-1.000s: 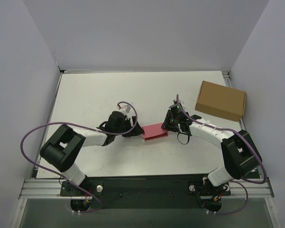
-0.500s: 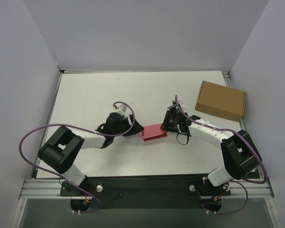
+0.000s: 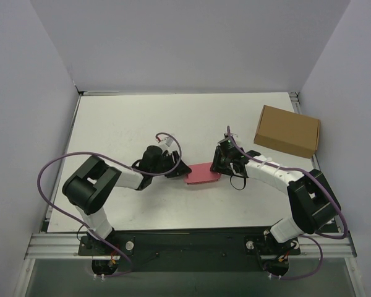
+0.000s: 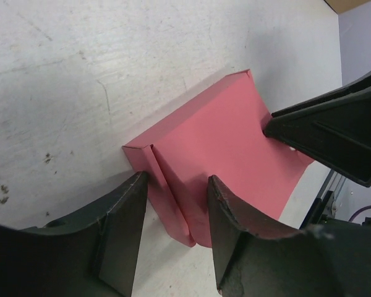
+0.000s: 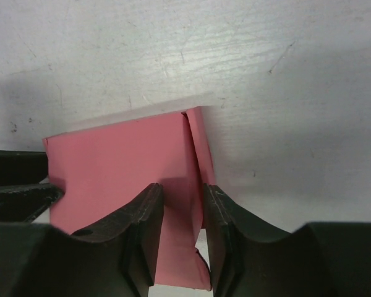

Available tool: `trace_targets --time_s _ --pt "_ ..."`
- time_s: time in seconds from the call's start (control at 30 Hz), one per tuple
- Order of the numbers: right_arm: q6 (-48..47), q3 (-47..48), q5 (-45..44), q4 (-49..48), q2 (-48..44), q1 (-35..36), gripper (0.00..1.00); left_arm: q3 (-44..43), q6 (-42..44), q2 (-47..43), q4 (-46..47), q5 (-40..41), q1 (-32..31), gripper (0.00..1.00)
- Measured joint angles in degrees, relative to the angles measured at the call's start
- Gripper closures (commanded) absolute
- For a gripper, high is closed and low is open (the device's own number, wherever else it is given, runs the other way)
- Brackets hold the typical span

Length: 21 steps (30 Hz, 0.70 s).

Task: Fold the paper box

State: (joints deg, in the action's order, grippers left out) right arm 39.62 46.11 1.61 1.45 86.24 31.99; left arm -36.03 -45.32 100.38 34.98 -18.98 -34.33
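**Paper box held from both ends for folding.** The paper box is shown lying near the middle of the table, directly between the two grippers and well apart from the brown cardboard box at the far right. It is seen as a pink panel with a narrow flap turned up at each end.

The left gripper is set astride the left end flap. Its jaws are partly spread, wider than the flap itself, with one finger outside the flap and the other over the main panel. The right gripper is placed over the opposite flap. Its jaws are only narrowly parted and the card fills the gap, so it cannot be told whether the flap is actually pinched.

This placement is judged to serve the fold: each flap is bracketed so that it can be creased upright while the other end is kept from sliding.

Both arms are reached forward and bent inward, with elbows outward and wrists carried low over the table. The grippers are pointed at each other along the length of the box.
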Motion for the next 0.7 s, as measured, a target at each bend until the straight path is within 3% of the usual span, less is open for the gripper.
trace_targets --time_s 0.2,0.5,0.7 --pt "-2.08 0.07 -1.51 3.85 -0.52 -0.02 0.53 -3.48 4.59 1.84 -1.95 -0.79 -0.26 0.54" --pt "-4.13 -0.76 3.21 5.53 -1.84 -2.75 0.54 -6.05 10.16 1.88 -4.63 0.28 -1.22 0.61" --pt "-2.97 -3.5 6.45 3.48 -3.02 -3.15 0.64 -6.45 11.54 1.86 -4.85 1.75 -2.23 0.62"
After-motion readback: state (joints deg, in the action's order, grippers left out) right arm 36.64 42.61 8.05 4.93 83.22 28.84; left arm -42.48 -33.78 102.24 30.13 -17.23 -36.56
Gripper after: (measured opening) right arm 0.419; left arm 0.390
